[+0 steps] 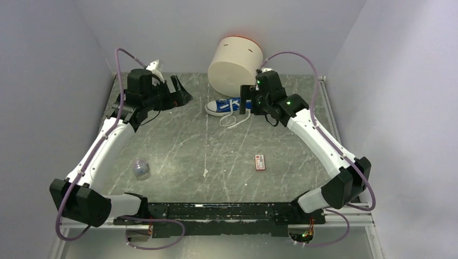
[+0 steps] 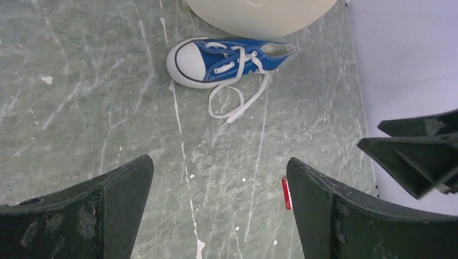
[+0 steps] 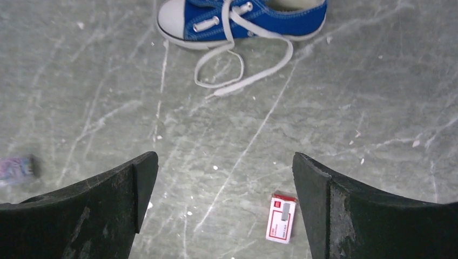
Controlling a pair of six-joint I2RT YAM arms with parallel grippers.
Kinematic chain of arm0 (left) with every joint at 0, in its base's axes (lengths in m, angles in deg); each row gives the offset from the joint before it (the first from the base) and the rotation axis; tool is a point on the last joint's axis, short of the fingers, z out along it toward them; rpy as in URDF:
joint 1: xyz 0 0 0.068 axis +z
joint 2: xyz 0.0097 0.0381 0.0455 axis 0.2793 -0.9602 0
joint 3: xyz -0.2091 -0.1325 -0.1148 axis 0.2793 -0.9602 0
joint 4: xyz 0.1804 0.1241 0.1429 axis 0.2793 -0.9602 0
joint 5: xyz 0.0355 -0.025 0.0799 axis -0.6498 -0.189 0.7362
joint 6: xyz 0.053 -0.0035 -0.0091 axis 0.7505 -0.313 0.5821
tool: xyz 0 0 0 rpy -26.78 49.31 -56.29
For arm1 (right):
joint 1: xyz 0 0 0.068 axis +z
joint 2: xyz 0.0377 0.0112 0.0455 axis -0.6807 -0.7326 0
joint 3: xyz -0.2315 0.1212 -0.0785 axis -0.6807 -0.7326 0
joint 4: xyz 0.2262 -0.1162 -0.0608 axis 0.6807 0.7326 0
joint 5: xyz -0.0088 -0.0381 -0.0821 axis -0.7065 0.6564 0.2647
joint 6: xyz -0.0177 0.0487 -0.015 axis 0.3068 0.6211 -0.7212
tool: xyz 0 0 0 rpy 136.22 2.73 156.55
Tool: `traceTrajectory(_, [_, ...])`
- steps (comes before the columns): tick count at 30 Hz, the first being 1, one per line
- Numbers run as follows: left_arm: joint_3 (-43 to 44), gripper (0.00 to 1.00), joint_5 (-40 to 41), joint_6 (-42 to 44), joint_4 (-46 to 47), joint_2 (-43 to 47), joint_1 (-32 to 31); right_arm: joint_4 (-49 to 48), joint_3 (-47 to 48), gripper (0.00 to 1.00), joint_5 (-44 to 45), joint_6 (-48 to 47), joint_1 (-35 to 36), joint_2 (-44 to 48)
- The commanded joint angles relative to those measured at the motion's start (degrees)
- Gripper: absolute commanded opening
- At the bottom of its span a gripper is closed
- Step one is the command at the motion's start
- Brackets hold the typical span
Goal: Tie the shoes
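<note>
Left claw (image 2: 219, 164) and right claw (image 3: 224, 159) gape wide, empty; the blue sneaker (image 2: 227, 59) lies with laces (image 2: 240, 56) untied.

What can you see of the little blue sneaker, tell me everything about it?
The blue canvas sneaker is small, with a white rubber toe cap and white sole. It stands on its sole on the grey marbled table, toe pointing left in the top view, just before a cream drum; whether they touch is unclear. Its white laces are untied, trailing onto the table, one curled in a loop.
</note>
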Motion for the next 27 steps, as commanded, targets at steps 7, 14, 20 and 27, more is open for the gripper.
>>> traceTrajectory(7, [-0.9,0.98,-3.9,-1.4,-5.0,1.6,-6.6,-5.9,-4.1,1.0,-4.2,-3.1,-3.2,-7.1])
traceTrajectory(14, [-1.1,0.98,-4.1,-1.0,-8.1,3.0,-7.5,-21.4,-9.0,0.91,-35.1,7.8,-23.9,-19.1])
traceTrajectory(20, [-0.8,0.98,-4.7,-0.3,-8.7,3.3,-7.5,-28.6,-2.6,0.89,-40.6,10.0,-28.0,-30.3])
traceTrajectory(27, [1.5,0.98,-2.9,3.3,-10.3,1.5,-7.5,-34.9,2.0,0.83,-44.1,12.0,-31.0,-39.6])
